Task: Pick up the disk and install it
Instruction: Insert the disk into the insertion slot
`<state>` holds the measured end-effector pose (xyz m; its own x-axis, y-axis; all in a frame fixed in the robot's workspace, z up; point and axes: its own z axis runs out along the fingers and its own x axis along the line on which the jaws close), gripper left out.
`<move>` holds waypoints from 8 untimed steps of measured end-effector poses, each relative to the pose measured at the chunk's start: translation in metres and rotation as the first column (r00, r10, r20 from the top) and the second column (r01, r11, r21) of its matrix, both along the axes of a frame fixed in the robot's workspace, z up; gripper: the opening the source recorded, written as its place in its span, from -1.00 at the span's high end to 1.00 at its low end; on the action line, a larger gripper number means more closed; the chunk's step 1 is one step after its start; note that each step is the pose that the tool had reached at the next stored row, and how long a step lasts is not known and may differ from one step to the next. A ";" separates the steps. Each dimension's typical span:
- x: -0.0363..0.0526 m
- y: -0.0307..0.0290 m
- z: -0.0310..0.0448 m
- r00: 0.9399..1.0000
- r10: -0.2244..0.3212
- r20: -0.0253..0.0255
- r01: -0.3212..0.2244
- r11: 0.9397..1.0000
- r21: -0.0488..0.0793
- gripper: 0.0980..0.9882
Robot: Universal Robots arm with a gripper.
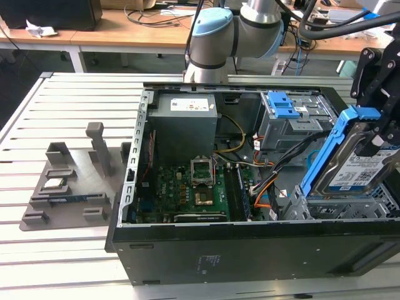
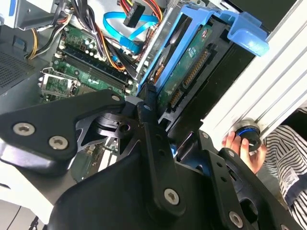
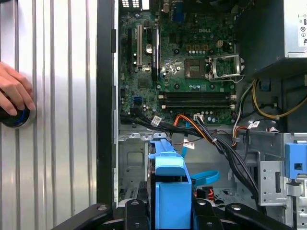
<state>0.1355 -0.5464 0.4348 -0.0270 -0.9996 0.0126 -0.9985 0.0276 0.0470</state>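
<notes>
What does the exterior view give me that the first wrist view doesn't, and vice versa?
Exterior view: the grey parts tray beside the computer case, and the labelled face of the disk, tilted above the drive bay. First wrist view: a hand on a blue-ringed button on the slatted table. Both: the tool clamped on the disk's blue rails, and the motherboard.

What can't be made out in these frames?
Disk body: first wrist view, mostly covered by its blue rail.
Gripper: exterior view, cut off by that view's right edge.
Hand: first wrist view, cut off by the picture edge.
</notes>
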 end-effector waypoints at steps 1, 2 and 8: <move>0.0001 0.0002 -0.0010 1.000 0.000 0.000 0.000 1.000 0.000 0.40; 0.0001 0.0003 -0.0031 1.000 0.000 0.000 0.000 1.000 -0.001 0.40; 0.0001 0.0003 -0.0190 1.000 0.000 0.000 0.000 1.000 -0.001 0.40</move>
